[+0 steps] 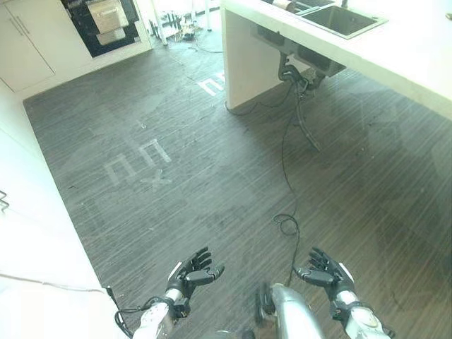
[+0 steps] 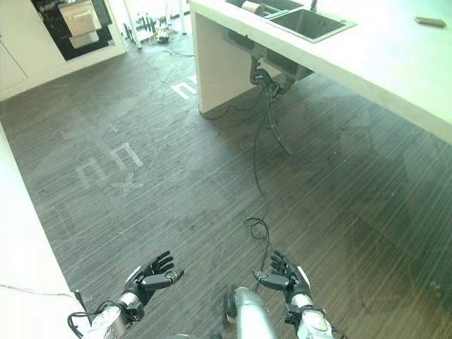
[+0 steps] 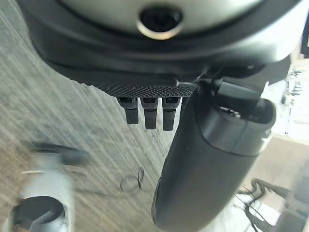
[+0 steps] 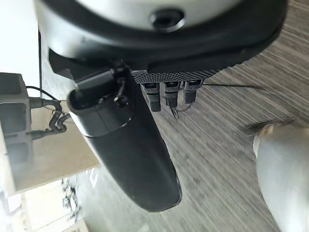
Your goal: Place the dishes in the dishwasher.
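Observation:
My left hand [image 1: 192,272] and right hand [image 1: 325,272] hang low over the dark wood floor, palms facing each other, both open and empty. In the left wrist view the straight fingers [image 3: 149,113] hold nothing, and the same goes for the fingers [image 4: 169,94] in the right wrist view. A steel sink [image 1: 342,20] is set in the white counter [image 1: 395,49] at the far right. A pale dish-like object [image 2: 251,7] lies in the sink's left basin. A dark open appliance [image 1: 106,21] with a pale rack inside stands in the far left wall.
A white worktop [image 1: 28,247] runs along my left side. White cabinets [image 1: 28,42] stand at the far left. Hoses [image 1: 300,85] hang under the sink, and a thin black cord [image 1: 286,169] trails across the floor. Pale tape marks [image 1: 138,166] lie on the floor.

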